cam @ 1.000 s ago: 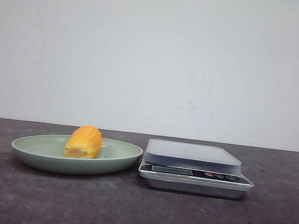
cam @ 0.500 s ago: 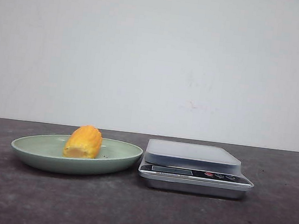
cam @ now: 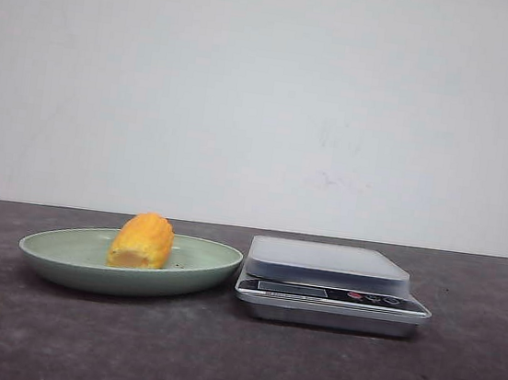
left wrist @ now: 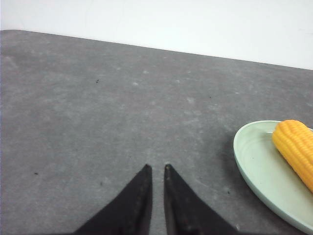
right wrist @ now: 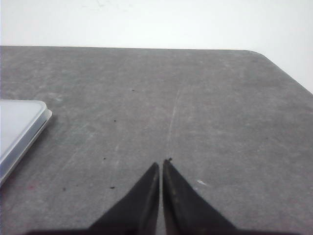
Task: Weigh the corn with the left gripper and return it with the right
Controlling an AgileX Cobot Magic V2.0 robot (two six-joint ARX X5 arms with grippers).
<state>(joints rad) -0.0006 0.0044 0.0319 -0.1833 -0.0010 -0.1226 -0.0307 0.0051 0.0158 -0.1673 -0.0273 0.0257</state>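
Note:
The corn (cam: 142, 241), a stubby yellow-orange cob with a paler cut end, lies in the green plate (cam: 59, 263) on the left of the table. The silver scale (cam: 328, 266) stands right of the plate with nothing on its platform. Neither gripper shows in the front view. In the left wrist view my left gripper (left wrist: 157, 167) is shut and empty over bare table, with the plate (left wrist: 254, 166) and corn (left wrist: 296, 147) off to one side. In the right wrist view my right gripper (right wrist: 162, 163) is shut and empty, beside a corner of the scale (right wrist: 19, 129).
The dark grey table (cam: 233, 364) runs to a white wall behind. The right wrist view shows the table's far rounded corner (right wrist: 259, 54).

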